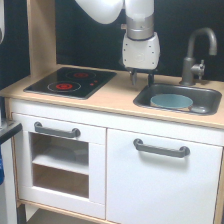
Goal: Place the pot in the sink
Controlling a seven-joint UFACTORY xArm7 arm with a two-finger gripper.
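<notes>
you're looking at a toy kitchen unit with a light wood bench [115, 97] on top. behind it the back wall [90, 45] is dark, nearly black, with a pale wooden upright [41, 35] at the exterior view's left. a black two-burner hob [70, 82] with red rings sits on the bench. below, white cabinet fronts carry two grey handles [161, 148], and an open microwave-style compartment [59, 165] shows a shelf. a grey tap [196, 55] stands at the exterior view's right.

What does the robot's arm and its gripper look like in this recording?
The arm is glossy white with rounded, tube-like segments. A grey metallic band sits above a white rounded wrist housing. The gripper is small, with short dark fingers. No cables are visible, but the wrist housing has small dark markings.
</notes>
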